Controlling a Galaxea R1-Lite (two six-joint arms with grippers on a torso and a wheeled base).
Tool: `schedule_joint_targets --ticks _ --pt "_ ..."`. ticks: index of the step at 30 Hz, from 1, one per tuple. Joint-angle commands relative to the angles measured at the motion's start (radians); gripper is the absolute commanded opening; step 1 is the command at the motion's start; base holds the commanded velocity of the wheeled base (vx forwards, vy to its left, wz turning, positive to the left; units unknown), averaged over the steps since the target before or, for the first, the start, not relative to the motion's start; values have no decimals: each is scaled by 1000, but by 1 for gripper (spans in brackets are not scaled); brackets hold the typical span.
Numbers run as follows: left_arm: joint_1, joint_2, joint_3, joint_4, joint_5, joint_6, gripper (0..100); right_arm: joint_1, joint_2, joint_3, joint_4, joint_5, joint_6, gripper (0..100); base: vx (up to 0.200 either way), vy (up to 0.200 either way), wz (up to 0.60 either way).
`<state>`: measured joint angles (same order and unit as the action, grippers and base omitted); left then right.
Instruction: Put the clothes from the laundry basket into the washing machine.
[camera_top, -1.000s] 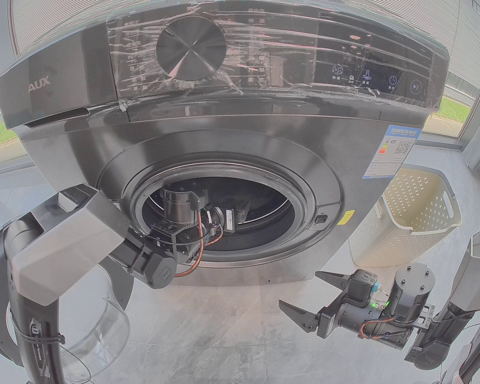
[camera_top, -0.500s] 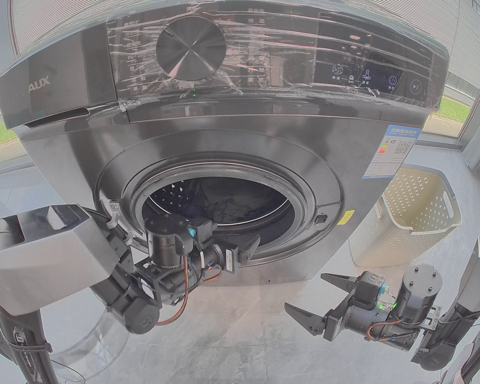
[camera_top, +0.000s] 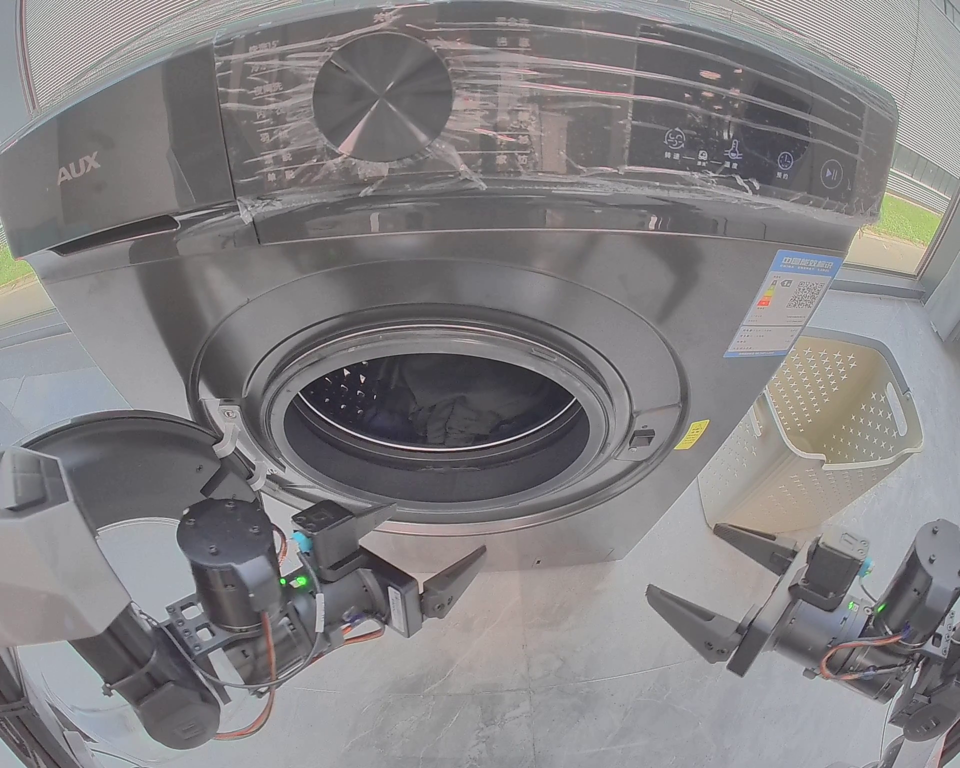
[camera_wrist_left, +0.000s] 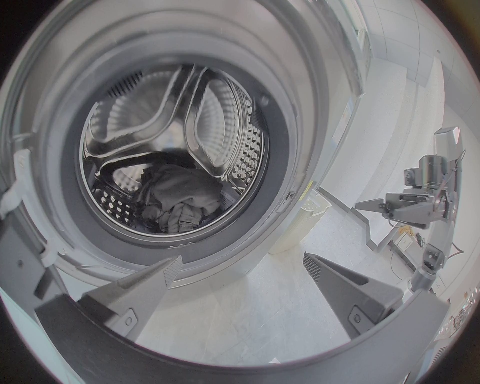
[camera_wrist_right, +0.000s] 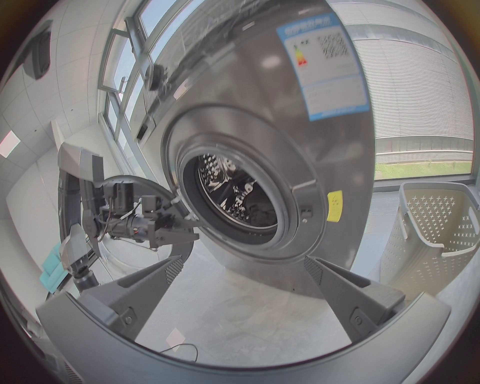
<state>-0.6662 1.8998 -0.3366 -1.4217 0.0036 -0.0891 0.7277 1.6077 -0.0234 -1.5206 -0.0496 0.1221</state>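
In front of the washer (camera_top: 450, 250), in the head view, the left gripper (camera_top: 437, 530) hangs low by the left lower edge of the port, its jaws spread and empty. The right gripper (camera_top: 683, 560) sits low on the right, near the basket (camera_top: 830, 430), jaws also spread with nothing between them. The door (camera_top: 120, 450) stands swung out to the left. A dark heap of clothes (camera_top: 450, 410) lies in the drum.

In the left wrist view, the heap rests on the drum's floor, well behind the seal, with nothing trailing over the lip. The released jaws frame the lower rim of the port from outside.

In the right wrist view, the basket stands on the floor (camera_wrist_right: 240, 310) just right of the washer. Its inner walls look bare as far as can be seen, and its bottom is hidden.

Judged from this, the load is in and the step is either one more fetch or shutting the door. To do it well, look into the basket bottom first. If something remains, the right arm is the nearer one and should come down from above, clear of the rim. If nothing remains, the left arm should push the door by its outer edge, keeping jaws and cable off the seal.

Count: one washer, one door, one basket, two grippers, one heap. How many garments it holds cannot be told.
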Motion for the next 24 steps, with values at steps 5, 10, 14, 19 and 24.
schedule_joint_targets --ticks 5,10,14,19,24 --pt "5 -197 194 -111 10 -7 100 -131 -230 23 106 -46 5 100 0 0 0" --pt "17 -283 297 -128 32 6 100 -272 -374 23 240 -50 -6 100 0 0 0" --pt "50 -361 335 -125 75 6 100 -324 -511 23 393 -50 -15 100 -100 0 0" --pt "137 -558 337 -31 90 19 100 -399 -758 23 671 -69 -24 100 -200 0 0" --pt "152 -843 337 254 90 32 100 -496 -970 23 866 -65 -33 100 -200 0 0"
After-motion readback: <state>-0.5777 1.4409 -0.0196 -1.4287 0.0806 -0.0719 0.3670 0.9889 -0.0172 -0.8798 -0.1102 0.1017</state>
